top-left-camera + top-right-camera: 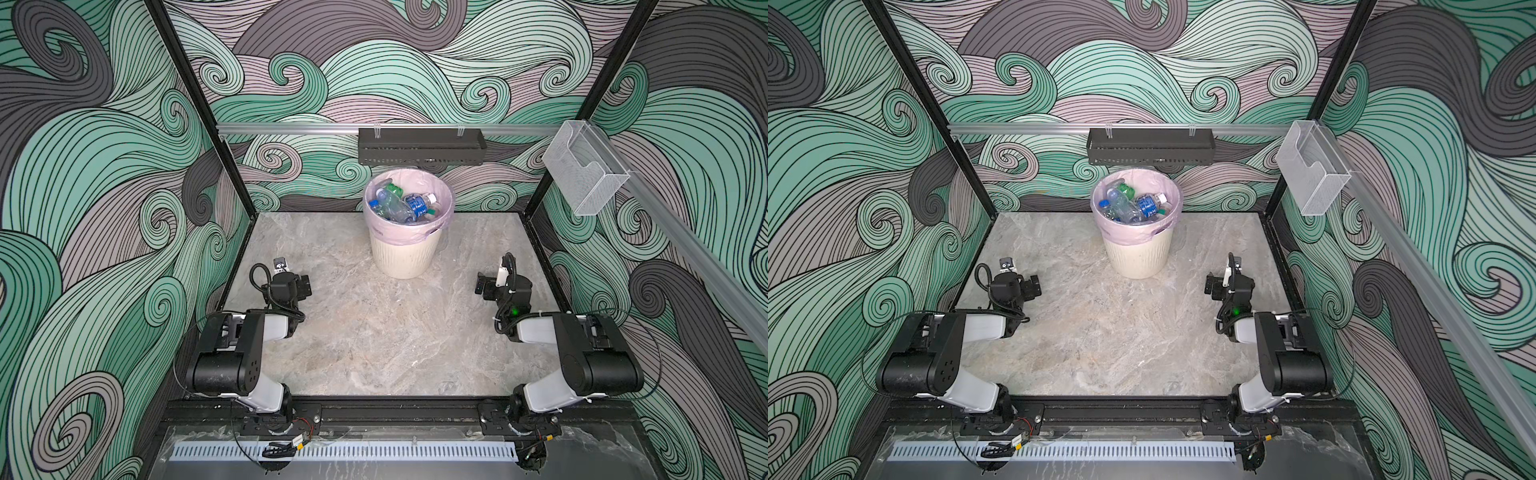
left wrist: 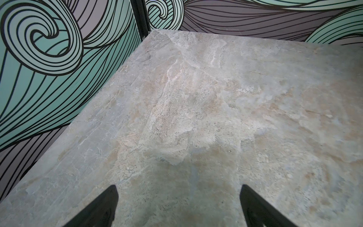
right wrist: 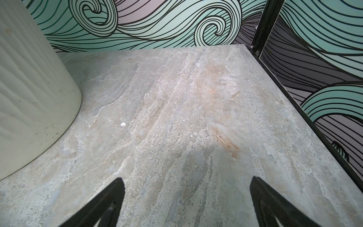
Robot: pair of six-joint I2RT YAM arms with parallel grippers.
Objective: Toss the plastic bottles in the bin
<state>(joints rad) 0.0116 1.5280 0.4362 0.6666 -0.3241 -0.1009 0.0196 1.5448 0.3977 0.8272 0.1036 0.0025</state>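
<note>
The bin (image 1: 405,253) hides the lower plastic bottles (image 1: 392,205) of its pile.

plastic bottles (image 1: 401,203) piled inside bin (image 1: 405,257), bin upright on marble table (image 1: 374,332), near back wall (image 1: 374,75)

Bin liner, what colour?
Pale pink bin liner, folded over the rim of the cream ribbed bin; clearest in a top view.

Cream bin (image 1: 405,255), pink liner, marbled tbl (image 1: 374,332)
</note>
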